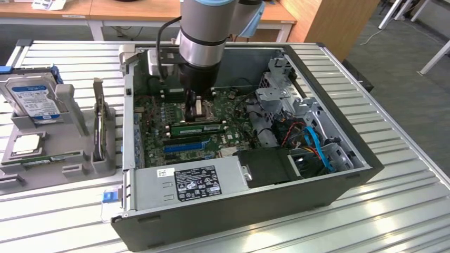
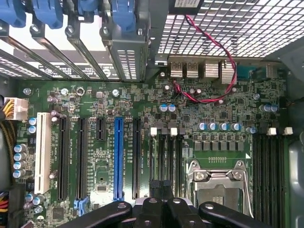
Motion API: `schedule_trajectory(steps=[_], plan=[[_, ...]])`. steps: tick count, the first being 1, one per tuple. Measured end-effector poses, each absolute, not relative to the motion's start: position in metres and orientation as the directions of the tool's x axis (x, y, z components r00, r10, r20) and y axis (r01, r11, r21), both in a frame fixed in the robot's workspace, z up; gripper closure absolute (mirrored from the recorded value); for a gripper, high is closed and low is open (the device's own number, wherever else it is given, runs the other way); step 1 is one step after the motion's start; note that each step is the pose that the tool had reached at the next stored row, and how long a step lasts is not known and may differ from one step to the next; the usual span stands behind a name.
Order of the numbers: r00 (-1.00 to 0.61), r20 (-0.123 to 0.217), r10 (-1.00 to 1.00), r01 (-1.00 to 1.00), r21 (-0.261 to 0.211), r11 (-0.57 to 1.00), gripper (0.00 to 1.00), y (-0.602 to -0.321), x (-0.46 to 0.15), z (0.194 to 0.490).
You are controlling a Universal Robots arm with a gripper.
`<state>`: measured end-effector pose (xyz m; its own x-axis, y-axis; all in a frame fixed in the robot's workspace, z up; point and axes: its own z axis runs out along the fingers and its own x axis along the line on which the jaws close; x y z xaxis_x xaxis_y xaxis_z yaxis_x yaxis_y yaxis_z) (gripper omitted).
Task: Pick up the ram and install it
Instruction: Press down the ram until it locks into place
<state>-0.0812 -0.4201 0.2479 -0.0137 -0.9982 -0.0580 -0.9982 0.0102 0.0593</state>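
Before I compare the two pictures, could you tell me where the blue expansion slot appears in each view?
Exterior view: the blue expansion slot lies inside the case, just beyond the grey power supply.
Wrist view: the blue expansion slot runs between long black slots.
Shared landmark: the CPU socket, with the memory slots between it and the blue slot.

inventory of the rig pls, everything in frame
PC case: one, dark grey, open, on the table
table: one, silver, slatted
motherboard: one, green, inside the case
ram: two, green, one across the motherboard beside the tool, one in the grey fixture
blue slot: one, on the motherboard
power supply: one, grey, labelled, at the case's near edge
hard drive: one, blue label, in the grey fixture, exterior view's left
arm: one, silver
tool: one, black, shut, above the motherboard
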Motion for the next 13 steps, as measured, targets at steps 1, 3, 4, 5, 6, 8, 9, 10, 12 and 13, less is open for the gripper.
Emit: schedule_trajectory(steps=[1, 3, 4, 5, 6, 8, 9, 10, 12, 13], plan=[[-0.014, -0.058, -0.998, -0.998, 0.059, 0.010, 0.90, -0.420, -0.081, 0.247], [-0.014, -0.058, -0.998, -0.998, 0.059, 0.010, 0.90, -0.420, -0.081, 0.245], [-0.014, -0.058, -0.998, -0.998, 0.059, 0.010, 0.90, -0.420, -0.082, 0.244], [-0.014, -0.058, -0.998, -0.998, 0.059, 0.010, 0.90, -0.420, -0.082, 0.243], [-0.014, -0.058, -0.998, -0.998, 0.059, 0.010, 0.90, -0.420, -0.082, 0.242], [-0.014, -0.058, -0.998, -0.998, 0.059, 0.010, 0.90, -0.420, -0.082, 0.241], [-0.014, -0.058, -0.998, -0.998, 0.059, 0.010, 0.90, -0.420, -0.082, 0.240], [-0.014, -0.058, -0.998, -0.998, 0.059, 0.010, 0.90, -0.420, -0.082, 0.239], [-0.014, -0.058, -0.998, -0.998, 0.059, 0.010, 0.90, -0.420, -0.082, 0.237], [-0.014, -0.058, -0.998, -0.998, 0.059, 0.010, 0.90, -0.420, -0.082, 0.237]])
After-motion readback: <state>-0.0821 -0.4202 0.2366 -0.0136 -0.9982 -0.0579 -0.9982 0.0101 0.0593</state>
